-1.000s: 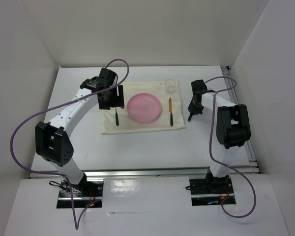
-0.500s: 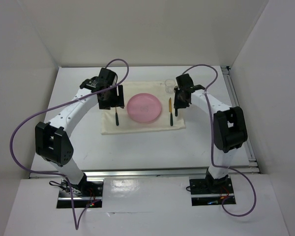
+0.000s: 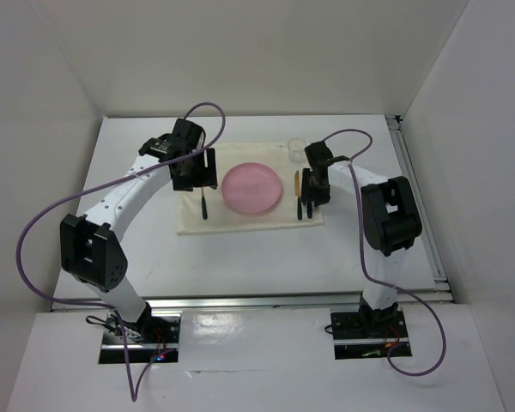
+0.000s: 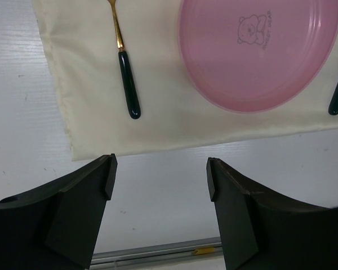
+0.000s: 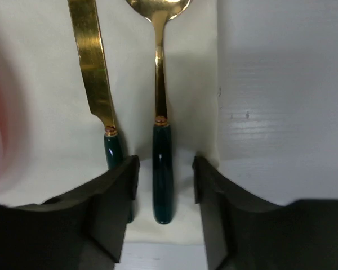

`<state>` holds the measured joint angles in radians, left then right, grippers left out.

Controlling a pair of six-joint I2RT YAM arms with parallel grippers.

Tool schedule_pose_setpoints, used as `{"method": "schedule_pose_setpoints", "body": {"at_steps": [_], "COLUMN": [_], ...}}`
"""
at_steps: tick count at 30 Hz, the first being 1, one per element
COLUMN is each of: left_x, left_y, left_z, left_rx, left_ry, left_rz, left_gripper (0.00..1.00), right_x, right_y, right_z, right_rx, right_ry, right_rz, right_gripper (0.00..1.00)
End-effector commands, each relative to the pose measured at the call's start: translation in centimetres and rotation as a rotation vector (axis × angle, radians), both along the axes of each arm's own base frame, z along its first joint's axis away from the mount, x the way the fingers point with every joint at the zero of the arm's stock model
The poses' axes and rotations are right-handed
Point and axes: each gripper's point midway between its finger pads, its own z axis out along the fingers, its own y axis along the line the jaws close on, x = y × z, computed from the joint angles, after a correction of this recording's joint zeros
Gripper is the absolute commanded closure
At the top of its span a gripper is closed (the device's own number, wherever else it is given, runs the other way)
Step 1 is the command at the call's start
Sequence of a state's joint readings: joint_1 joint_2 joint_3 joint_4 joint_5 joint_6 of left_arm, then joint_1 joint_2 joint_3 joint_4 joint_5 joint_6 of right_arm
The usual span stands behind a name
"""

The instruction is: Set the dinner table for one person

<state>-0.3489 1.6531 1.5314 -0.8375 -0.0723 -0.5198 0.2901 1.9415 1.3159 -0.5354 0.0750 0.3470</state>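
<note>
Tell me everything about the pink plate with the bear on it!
The pink plate is round and looks like shiny, slightly see-through plastic, with a low raised rim and a small bear drawing in its middle. It is empty and lies flat in the middle of the cream mat. A green-handled utensil lies to its left and a gold knife to its right; neither touches it.
</note>
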Motion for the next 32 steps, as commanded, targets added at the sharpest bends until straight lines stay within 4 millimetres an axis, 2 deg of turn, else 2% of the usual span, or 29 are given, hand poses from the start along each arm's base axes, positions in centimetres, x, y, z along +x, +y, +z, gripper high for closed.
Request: {"method": "schedule_pose_setpoints", "body": {"at_steps": [1,3,4,5,7,8,9,10,11,12,13,14,15,16,17,20,21,27,30,32], "left_x": [-0.3,-0.1,-0.2,-0.2,-0.2,-0.2,0.0,0.1,0.1,0.0,0.1,0.1,0.0,0.1,0.1,0.1,-0.4,-1.0,-1.6,-1.9], "left_y": [-0.2,0.0,0.2,0.2,0.3,0.3,0.3,0.2,0.4,0.6,0.8,0.9,1.0,0.9,1.0,1.3,1.5,2.2,2.5,2.8], "left_z": [1.4,1.7,1.6,1.9,1.9,1.9,2.3,2.9,2.6,3.0,3.1,4.1,4.5,5.0,6.1,7.0,7.5,10.6,11.2,12.4], "left_rx": [0.011,0.018,0.026,0.021,0.028,0.028,0.020,0.007,0.015,0.015,0.018,0.011,0.007,-0.001,-0.015,-0.020,-0.030,-0.069,-0.072,-0.072], "left_ry": [-0.039,-0.033,-0.027,-0.027,-0.030,-0.030,-0.050,-0.069,-0.064,-0.077,-0.080,-0.115,-0.123,-0.142,-0.175,-0.237,-0.259,-0.419,-0.440,-0.480], "left_rz": [-0.023,-0.004,0.012,0.021,0.026,0.026,0.027,0.035,0.054,0.069,0.084,0.090,0.090,0.091,0.092,0.097,0.098,0.102,0.097,0.099], "left_gripper": [0.18,0.18,0.18,0.18,0.18,0.18,0.18,0.18,0.16,0.16,0.16,0.15,0.15,0.15,0.15,0.16,0.16,0.16,0.12,0.08], "right_x": [0.3,1.1,1.3,1.4,1.5,1.5,0.6,0.2,-0.3,-1.4,-2.1,-2.6,-4.2,-4.7,-5.2,-6.5,-7.0,-7.7,-7.3,-7.6], "right_y": [-0.3,-0.7,-1.0,-1.2,-2.1,-2.8,-4.5,-5.3,-6.0,-7.5,-8.4,-9.0,-9.6,-10.3,-10.4,-10.9,-11.0,-11.4,-10.9,-10.9], "right_z": [2.5,6.2,7.6,10.5,13.5,14.9,16.4,17.1,17.5,18.1,18.1,18.2,17.9,17.8,17.6,17.3,17.3,17.5,18.0,17.9], "right_rx": [-0.010,-0.021,-0.029,-0.019,-0.029,-0.022,-0.026,-0.003,0.011,0.021,0.029,0.036,0.035,0.033,0.033,0.028,0.022,0.004,0.019,0.014], "right_ry": [-0.051,-0.125,-0.153,-0.217,-0.292,-0.325,-0.360,-0.379,-0.391,-0.427,-0.441,-0.458,-0.465,-0.481,-0.481,-0.474,-0.462,-0.450,-0.469,-0.464], "right_rz": [-0.016,-0.044,-0.053,-0.072,-0.114,-0.149,-0.208,-0.269,-0.305,-0.361,-0.437,-0.474,-0.503,-0.548,-0.548,-0.557,-0.556,-0.576,-0.526,-0.499], "right_gripper": [0.41,0.32,0.25,0.13,0.05,0.02,0.00,0.00,0.00,0.00,0.00,0.00,0.00,0.00,0.00,0.00,0.00,0.00,0.00,0.00]}}
